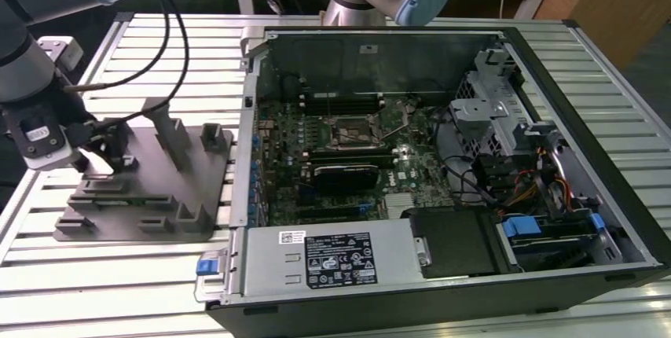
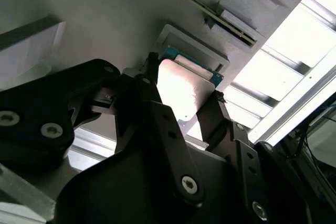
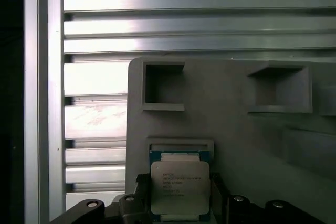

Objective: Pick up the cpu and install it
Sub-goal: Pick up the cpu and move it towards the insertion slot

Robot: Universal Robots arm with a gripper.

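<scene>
Between the two black fingers (image 2: 155,109) of the gripper (image 2: 184,83) sits the cpu (image 2: 181,95), its silver-grey lid turned toward the camera. The fingers are set against two opposite edges of it, so we read the pincer as clamped on the chip.

In the first wrist view the cpu (image 3: 180,184) lies with its blue-green board inside the pale-rimmed pocket of the grey fixture block (image 3: 236,129). From this angle we cannot be sure whether it is clear of the pocket floor; it looks seated or barely raised. We judge the grasp made and the lift not yet shown.

Around the block runs the slatted aluminium table (image 3: 94,82). In the exterior view the arm (image 1: 31,78) bends low over the fixture block at the exterior view's left, well apart from the open computer case (image 1: 524,47) toward the exterior view's right.

Farthest in, on the motherboard (image 1: 314,196), the black socket frame (image 1: 354,134) carries no chip. The carry across and the seating in the socket are therefore not yet done, and most of the task is left.
</scene>
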